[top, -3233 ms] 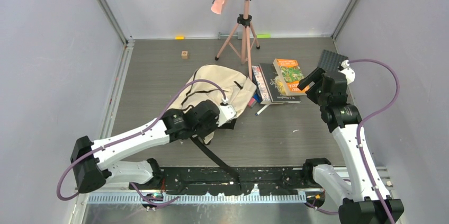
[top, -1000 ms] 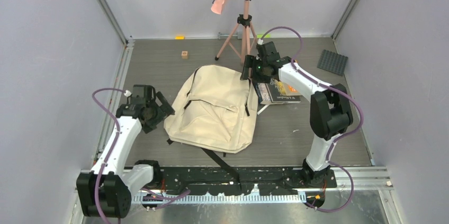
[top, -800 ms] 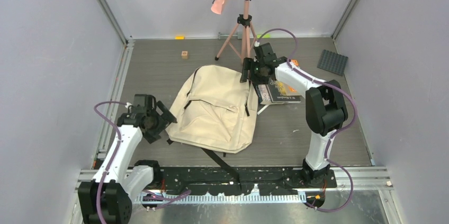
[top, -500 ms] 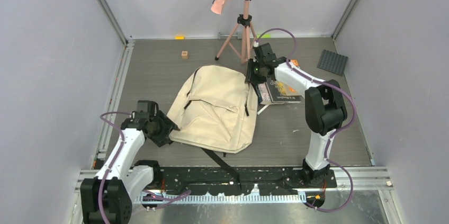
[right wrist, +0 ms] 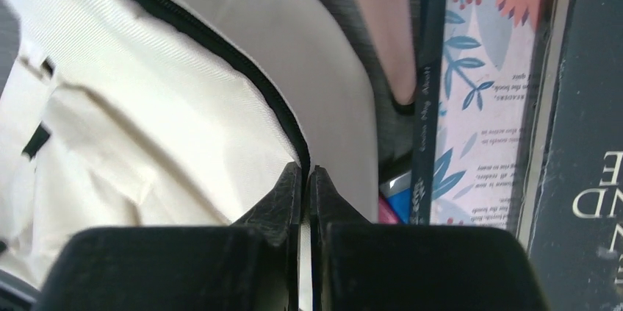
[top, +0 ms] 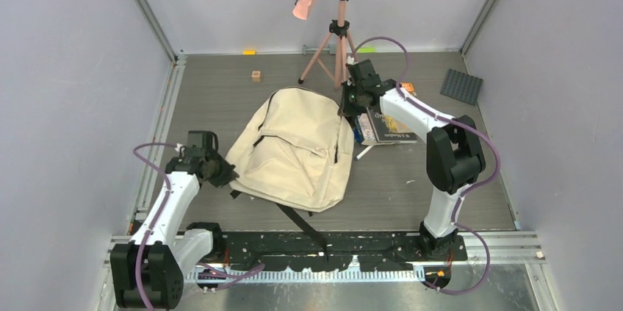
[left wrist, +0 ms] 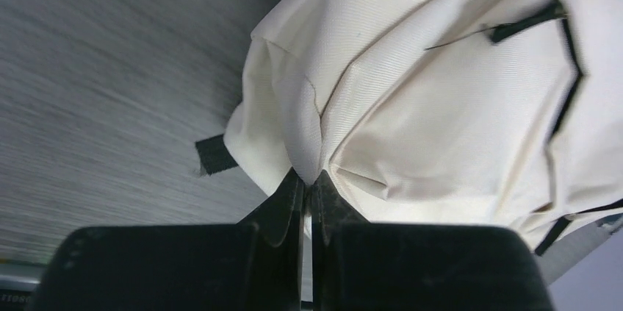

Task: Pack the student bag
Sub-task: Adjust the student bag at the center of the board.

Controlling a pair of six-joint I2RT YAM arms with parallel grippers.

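Student bag [top: 294, 153] flat, left tool [left wrist: 307, 186] pinching its corner fold, right tool [right wrist: 307, 175] clamped on its zipped edge, books [top: 393, 126] partly hidden

The grey wood-grain tabletop [top: 213, 105] carries the cream student bag [top: 294, 151], spread front side up across its middle, with a black strap [top: 297, 221] trailing from its lower edge toward the near rail. Just right of the bag lies a small pile of books [top: 391, 129], and a white pen [top: 365, 152] rests at the pile's near corner. A pink tripod [top: 339, 46] stands behind the bag. A small wooden cube [top: 256, 76] sits at back left and a dark studded plate [top: 461, 86] at back right.
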